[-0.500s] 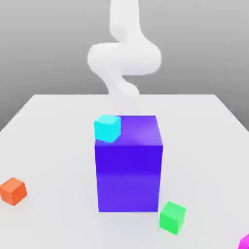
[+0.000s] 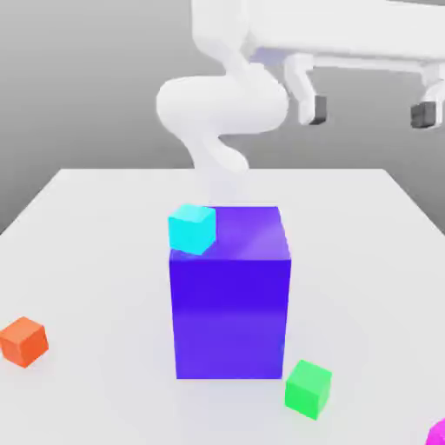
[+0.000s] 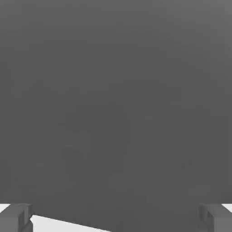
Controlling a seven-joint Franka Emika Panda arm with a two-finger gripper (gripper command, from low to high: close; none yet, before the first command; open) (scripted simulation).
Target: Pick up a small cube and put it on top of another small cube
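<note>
Since the earlier exterior frame, the hand has come into sight near the upper edge on the exterior view's right, where half a second ago the pale arm alone was in sight; the cubes and the block lie as they did. In the exterior view the gripper (image 2: 372, 109) hangs high above the table (image 2: 96, 226), its two dark-tipped fingers (image 2: 319, 109) spread wide with nothing between them. It sits well above and toward the exterior view's right of the tall blue block (image 2: 230, 300). A cyan cube (image 2: 192, 229) rests at the block's top corner on the exterior view's left, seeming to overhang the edge a little. On the table surface lie an orange cube (image 2: 23, 340) far to the exterior view's left, a green cube (image 2: 308, 388) just beside the block's lower corner on the exterior view's right, and a magenta cube (image 2: 438, 434) cut off at the lower corner. No small cube sits on another, and none is held, so the task looks barely begun: choosing a cube, descending, grasping, lifting and stacking all appear to remain. In the hand view the two fingers (image 3: 15, 218) show as grey blocks at opposite edges of the picture, again held wide apart and gripping nothing, with a sliver of the white table (image 3: 63, 224) between them under a plain grey backdrop. No brand, label or writing can be read on any surface in either view.
</note>
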